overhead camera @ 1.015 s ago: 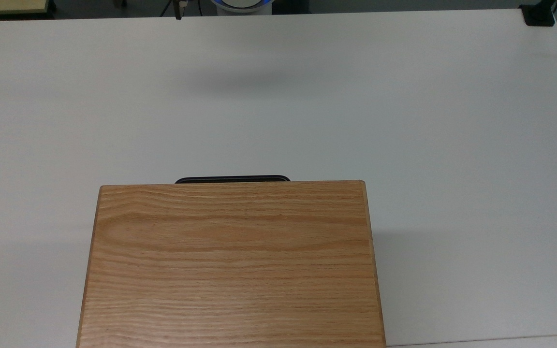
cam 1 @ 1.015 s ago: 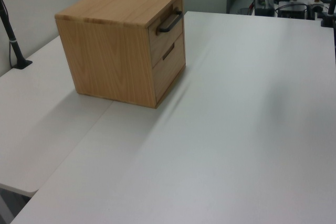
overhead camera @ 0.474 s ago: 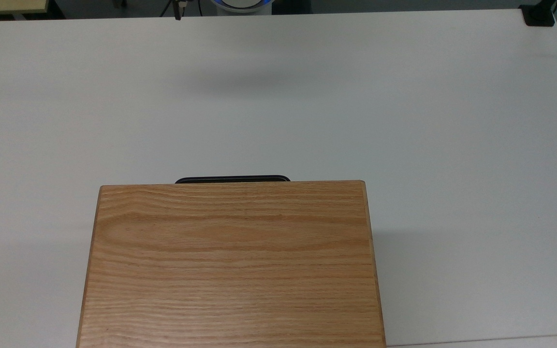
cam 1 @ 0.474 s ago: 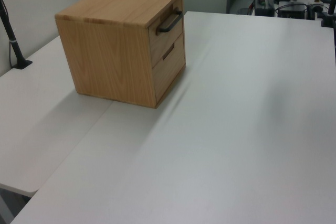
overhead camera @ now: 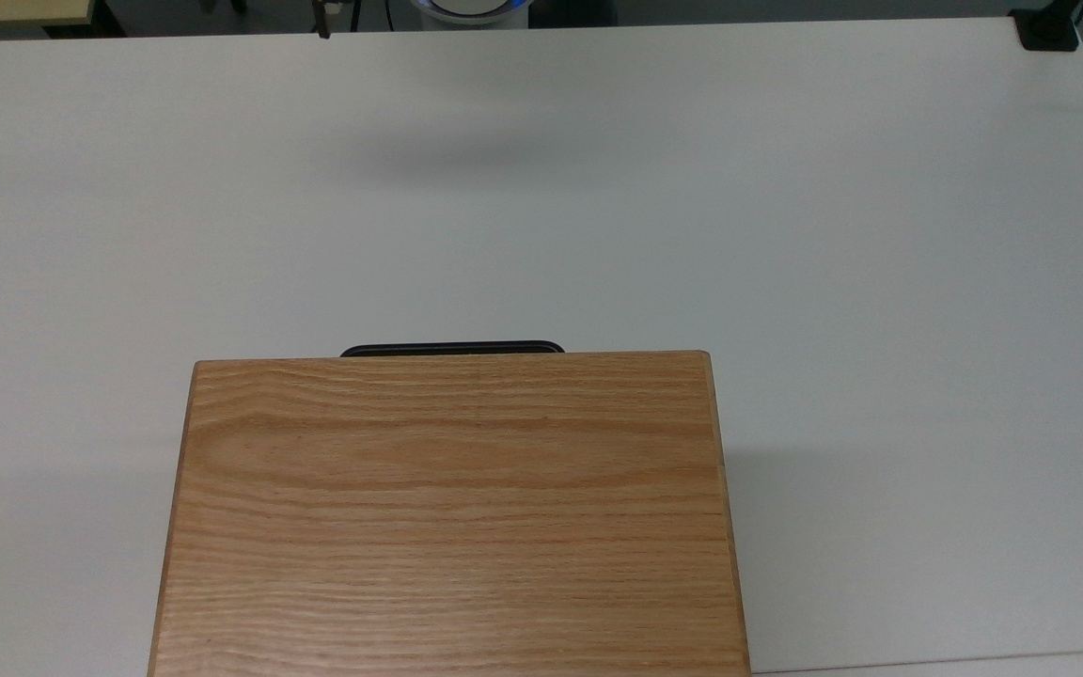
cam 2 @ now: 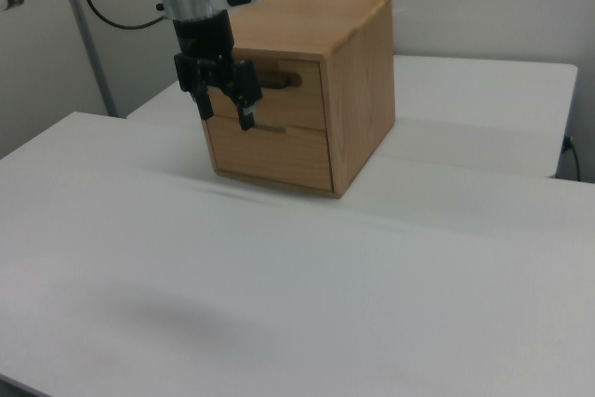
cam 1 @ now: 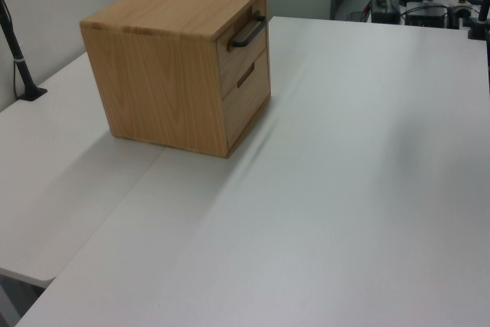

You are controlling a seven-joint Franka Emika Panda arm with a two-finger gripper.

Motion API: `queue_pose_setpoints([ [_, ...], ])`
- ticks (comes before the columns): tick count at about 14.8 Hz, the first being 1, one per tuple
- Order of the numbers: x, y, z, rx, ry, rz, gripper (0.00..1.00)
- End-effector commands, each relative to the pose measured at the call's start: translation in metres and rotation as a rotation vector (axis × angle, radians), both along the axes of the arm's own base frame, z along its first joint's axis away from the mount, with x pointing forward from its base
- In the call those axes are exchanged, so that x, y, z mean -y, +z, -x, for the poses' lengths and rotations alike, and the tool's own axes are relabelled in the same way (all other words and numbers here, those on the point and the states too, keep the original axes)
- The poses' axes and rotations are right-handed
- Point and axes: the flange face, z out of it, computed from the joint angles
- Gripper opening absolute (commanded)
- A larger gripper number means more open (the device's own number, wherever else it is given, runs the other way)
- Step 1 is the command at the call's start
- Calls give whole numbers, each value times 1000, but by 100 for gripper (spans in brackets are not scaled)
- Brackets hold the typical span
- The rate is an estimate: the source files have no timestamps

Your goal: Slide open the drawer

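Drawer (cam 1: 243,34): upper of two fronts in the oak cabinet (cam 1: 164,74), seated flush and fully shut. The cabinet stands on the white desk (cam 1: 360,189); in the top view it is placed at about 6 o'clock of the desk, with the handle facing 12 o'clock toward the robot base.

Handling, judged: a rigid wooden box on slides, not fragile, probably light to moderate in weight. The flat front panel offers no purchase, so the black bar handle (cam 1: 248,32) is taken as the only sensible grasp point, near its middle so that the pull runs straight along the slide and the drawer is not racked. The bar looks smooth and may slip under a weak pinch. The cabinet is not seen to be fastened down; it may be dragged across the desk if the slide binds.

Gripper (cam 2: 226,105): seen in the right view, hanging in front of the cabinet well above handle height. The jaws are spread apart and nothing is held between them. The handle is not touched.

Count: one cabinet, two drawer fronts, one bar handle (upper), one recessed slot (cam 1: 245,74) (lower), one arm, one gripper.
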Motion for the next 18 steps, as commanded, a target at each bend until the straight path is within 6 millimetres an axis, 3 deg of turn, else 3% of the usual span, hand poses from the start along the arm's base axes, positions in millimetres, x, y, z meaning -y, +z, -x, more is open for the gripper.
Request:
queue_pose_setpoints([
  [1, -2, -2, 6, -9, 1, 9, 100],
  [8, 0, -16, -3, -31, 21, 30, 100],
  [9, -5, -20, -8, -31, 32, 32, 100],
  [11, -45, -31, -15, -54, 89, 29, 100],
  [12, -59, -28, -13, -56, 102, 27, 100],
  [15, -42, -7, -5, -58, 79, 18, 100],
  [18, -54, -11, -2, -92, 100, 24, 100],
])
